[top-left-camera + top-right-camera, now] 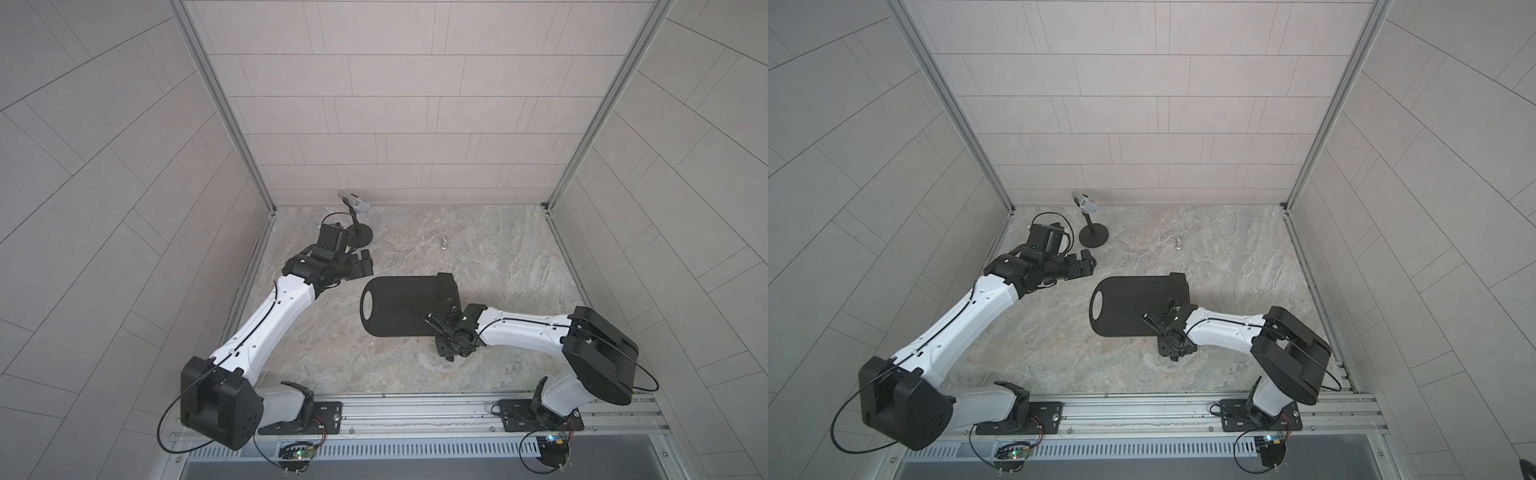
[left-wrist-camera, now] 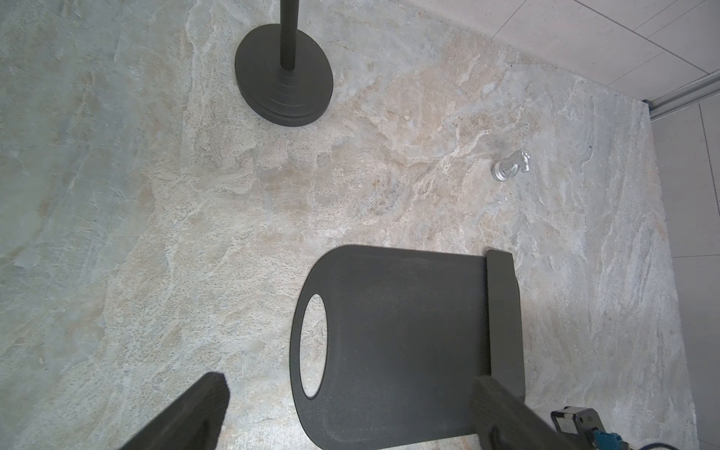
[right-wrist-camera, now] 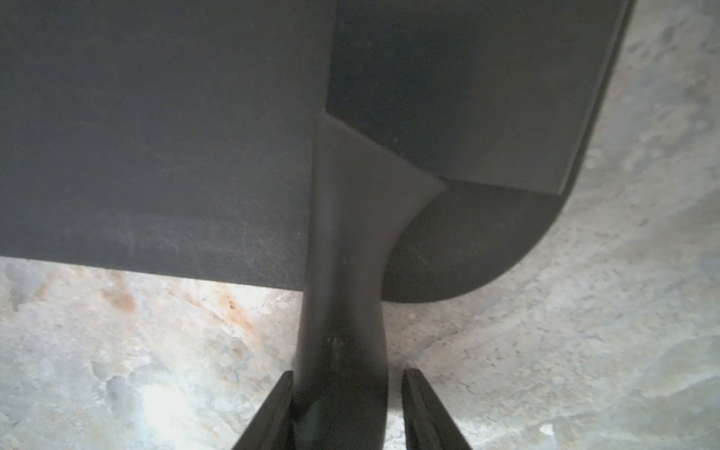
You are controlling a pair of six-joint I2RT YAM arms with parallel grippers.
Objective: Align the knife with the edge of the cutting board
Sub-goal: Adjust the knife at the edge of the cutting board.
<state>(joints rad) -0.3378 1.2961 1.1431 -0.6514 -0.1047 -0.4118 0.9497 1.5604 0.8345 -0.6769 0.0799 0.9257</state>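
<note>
Knife (image 1: 449, 291) lies at three o'clock on the cutting board (image 1: 399, 307); right gripper (image 3: 348, 374), at its six, narrowly straddles the handle (image 3: 343, 311), one finger just clear; left gripper (image 2: 350, 381) wide.

I see the knife (image 1: 1180, 286) lying along the cutting board's (image 1: 1129, 307) three-o'clock edge, with my right gripper (image 1: 1168, 327) down at its five-o'clock corner.
</note>
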